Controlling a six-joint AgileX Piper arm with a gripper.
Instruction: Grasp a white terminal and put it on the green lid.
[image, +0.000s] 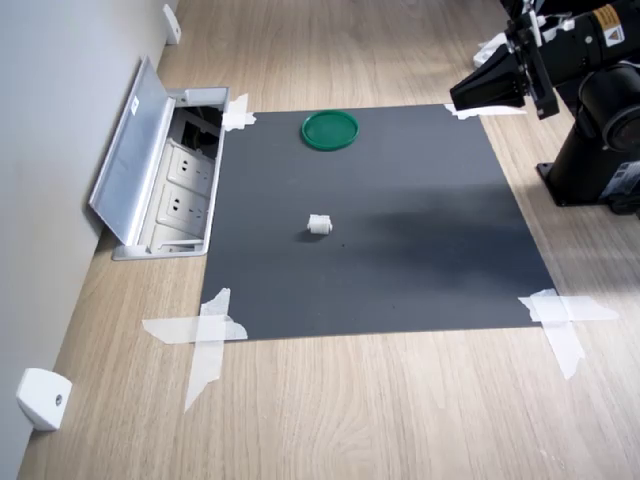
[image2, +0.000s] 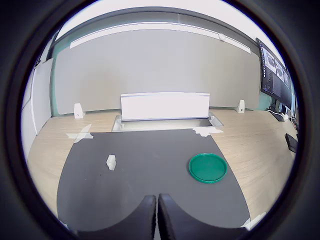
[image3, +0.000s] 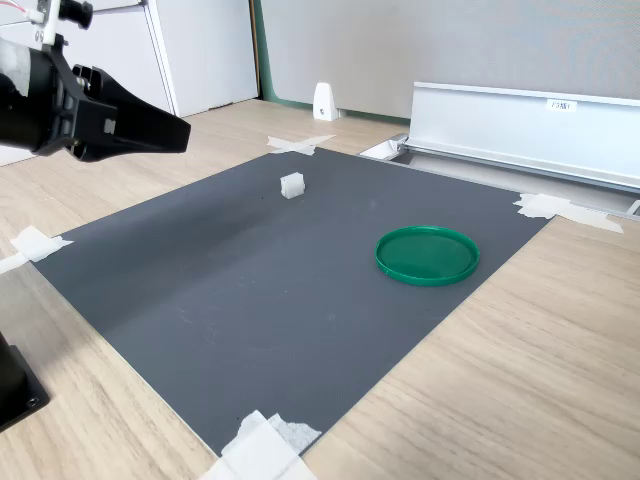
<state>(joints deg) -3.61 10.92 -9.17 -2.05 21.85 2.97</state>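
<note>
A dark grey mat (image: 400, 220) is seen taped at its corners to a wood-grain worktop (image: 400, 410) with white tape strips (image: 205, 335). The white terminal (image: 319, 225) is located near the centre of the first exterior view, resting on the mat; in the second exterior view it (image3: 291, 185) appears in the upper middle of the frame, and in the wrist view it (image2: 111, 162) is shown left of centre. The green lid (image: 330, 130) lies flat on the mat in the upper middle of the first exterior view, well apart from the terminal; it is found right of centre in the second exterior view (image3: 427, 255) and in the lower right of the wrist view (image2: 207, 167). The gripper (image: 468, 95) is held above the mat's corner in the upper right of the first exterior view and at the upper left of the second exterior view (image3: 175, 132). In the wrist view the gripper (image2: 156, 220) is shown with its fingers pressed together and nothing between them, clear of both objects. An open floor socket box (image: 165, 175) with a raised metal flap is seen at the left of the first exterior view, just beside the mat. A white wedge-shaped block (image: 42, 398) rests in the lower left of the same view.
</note>
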